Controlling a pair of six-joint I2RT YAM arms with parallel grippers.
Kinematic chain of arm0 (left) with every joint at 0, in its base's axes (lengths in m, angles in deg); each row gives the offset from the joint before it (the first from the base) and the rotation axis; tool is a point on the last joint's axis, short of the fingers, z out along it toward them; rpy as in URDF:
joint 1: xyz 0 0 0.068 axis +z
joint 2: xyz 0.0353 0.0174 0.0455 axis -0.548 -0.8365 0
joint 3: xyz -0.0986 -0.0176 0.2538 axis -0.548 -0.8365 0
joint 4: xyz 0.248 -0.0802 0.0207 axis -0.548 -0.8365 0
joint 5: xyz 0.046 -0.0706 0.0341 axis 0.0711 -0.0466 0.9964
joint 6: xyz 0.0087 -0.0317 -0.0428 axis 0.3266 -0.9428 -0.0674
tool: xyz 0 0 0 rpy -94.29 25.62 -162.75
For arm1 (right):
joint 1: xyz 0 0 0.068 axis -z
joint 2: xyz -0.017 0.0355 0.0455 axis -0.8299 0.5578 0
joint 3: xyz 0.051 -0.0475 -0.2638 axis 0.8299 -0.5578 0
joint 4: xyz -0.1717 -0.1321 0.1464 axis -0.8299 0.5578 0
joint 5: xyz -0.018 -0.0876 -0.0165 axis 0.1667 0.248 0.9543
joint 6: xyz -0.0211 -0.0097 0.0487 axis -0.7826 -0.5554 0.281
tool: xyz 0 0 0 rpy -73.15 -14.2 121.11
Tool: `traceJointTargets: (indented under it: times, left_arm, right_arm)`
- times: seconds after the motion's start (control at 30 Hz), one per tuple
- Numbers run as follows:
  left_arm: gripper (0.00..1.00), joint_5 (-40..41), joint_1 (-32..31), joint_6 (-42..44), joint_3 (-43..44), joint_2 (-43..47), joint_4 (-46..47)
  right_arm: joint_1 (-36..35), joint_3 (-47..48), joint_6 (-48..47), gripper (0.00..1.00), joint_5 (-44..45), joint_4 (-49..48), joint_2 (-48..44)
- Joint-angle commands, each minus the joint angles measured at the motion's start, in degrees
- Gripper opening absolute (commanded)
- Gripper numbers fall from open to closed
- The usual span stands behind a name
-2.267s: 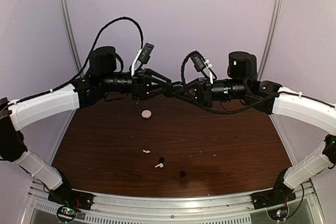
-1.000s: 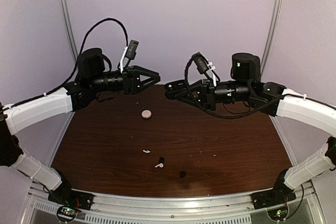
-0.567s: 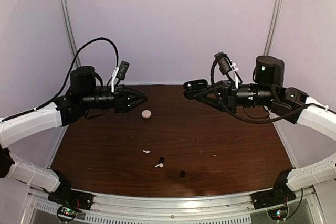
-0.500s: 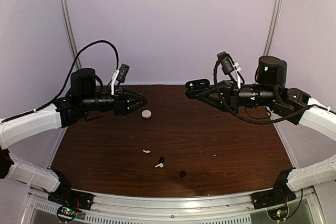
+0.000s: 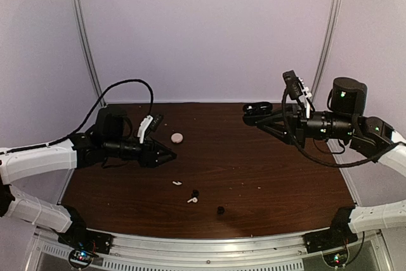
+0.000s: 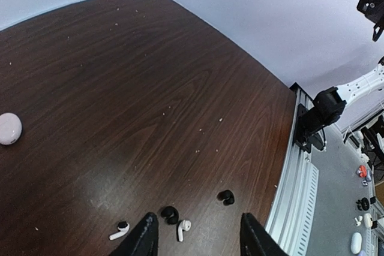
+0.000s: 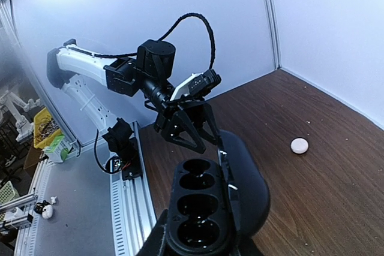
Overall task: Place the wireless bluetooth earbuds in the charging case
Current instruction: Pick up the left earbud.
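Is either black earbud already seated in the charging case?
No: the charging case, held open in the right gripper, shows only empty sockets.

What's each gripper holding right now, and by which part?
Right gripper holds the open charging case, clamped across the sides of its base at the end nearest the wrist. Left gripper holds nothing; its jaws stand apart above the table.

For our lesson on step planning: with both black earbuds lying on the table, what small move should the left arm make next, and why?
Probably ease the left gripper down over the nearer black earbud: its jaws stand open and empty just short of it, and the charging case is open, wells empty. Mind the white earbud beside it.
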Motion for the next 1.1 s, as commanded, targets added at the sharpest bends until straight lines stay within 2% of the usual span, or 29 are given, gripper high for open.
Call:
traceJointTargets:
  times: [0.0,0.2,0.47,0.7,0.87,1.07]
  left_arm:
    - [0.47,2.29,-0.37,0.24,-1.42,0.94,-1.11]
    - [0.47,2.23,-0.54,1.36,-1.63,-0.58,-2.27]
    - [0.46,2.58,-0.81,3.26,-1.12,-3.43,-3.12]
    - [0.46,2.85,-0.88,4.55,0.31,-5.81,-3.52]
    - [0.46,2.79,-0.98,5.50,1.04,-7.08,-4.07]
    - [0.45,3.11,-1.16,6.64,1.36,-7.86,-5.40]
  right_arm:
    - [-1.32,-2.32,-8.11,0.00,6.16,1.36,-3.51]
    - [-1.95,-6.79,-18.21,0.00,9.87,-1.65,-7.91]
    - [-1.95,-6.45,-26.68,0.00,14.13,2.24,-6.51]
    - [-1.95,-7.59,-26.67,0.00,11.61,-0.49,-6.83]
    - [-1.96,-9.90,-22.72,0.00,14.28,-6.90,-8.60]
    - [-1.92,-5.71,-22.12,0.00,14.67,-1.29,-2.57]
